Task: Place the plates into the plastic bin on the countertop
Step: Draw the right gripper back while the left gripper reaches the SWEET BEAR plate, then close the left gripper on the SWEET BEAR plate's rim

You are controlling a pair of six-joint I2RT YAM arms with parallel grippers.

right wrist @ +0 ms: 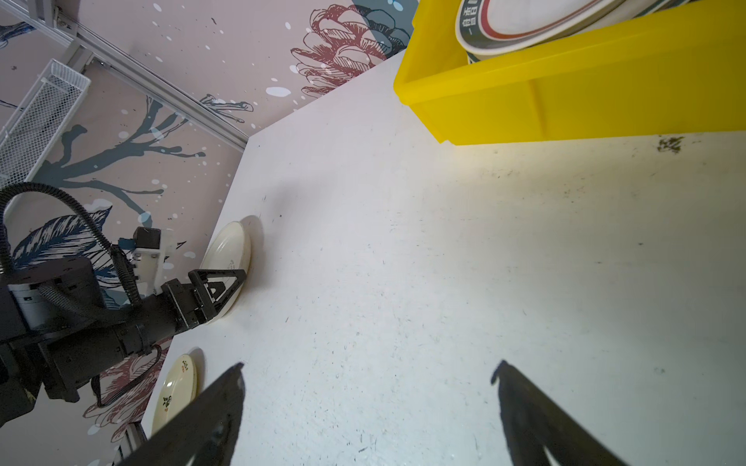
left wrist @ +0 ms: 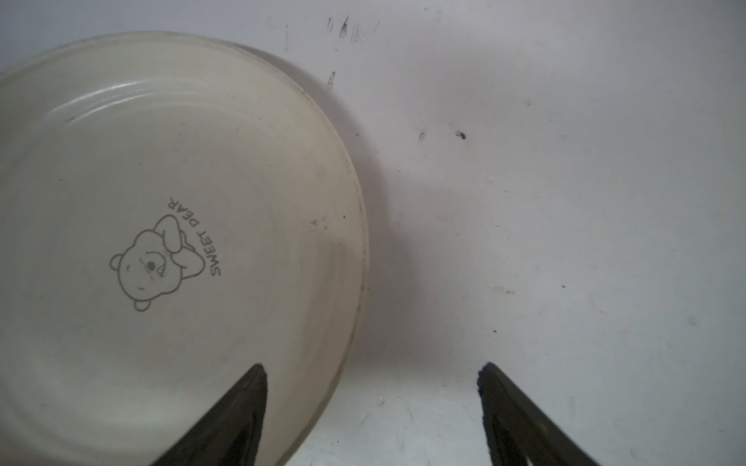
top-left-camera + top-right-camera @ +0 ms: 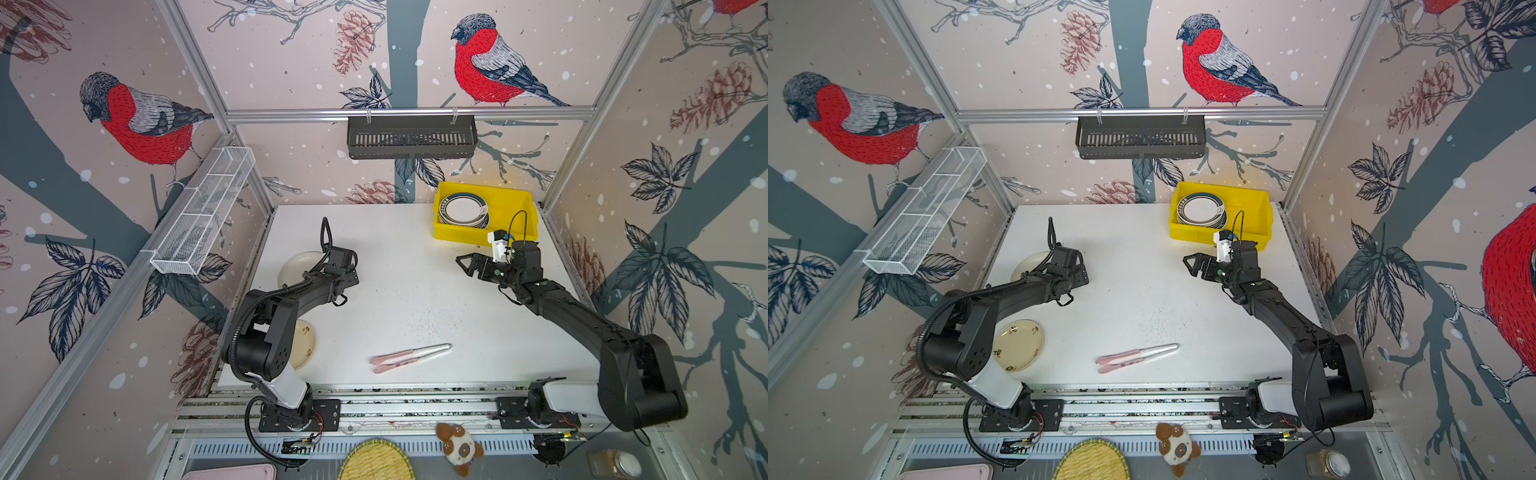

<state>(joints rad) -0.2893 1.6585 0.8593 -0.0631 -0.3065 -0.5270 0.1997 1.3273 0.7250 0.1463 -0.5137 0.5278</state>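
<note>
The bright yellow rectangular plastic bin (image 1: 565,101) looks smooth and faintly glossy. The cream round plate (image 2: 181,161) has a soft glazed sheen, its rim scuffed. The flat white desk (image 2: 565,242) is matt, scratched and speckled. The fingers (image 2: 512,415) of the left end effector (image 2: 374,365) look matt black plastic with rough edges.

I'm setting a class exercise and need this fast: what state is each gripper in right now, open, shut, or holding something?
Left gripper: open, one finger over the cream bear-print plate, nothing gripped.
Right gripper: open and empty, over the countertop.
</note>
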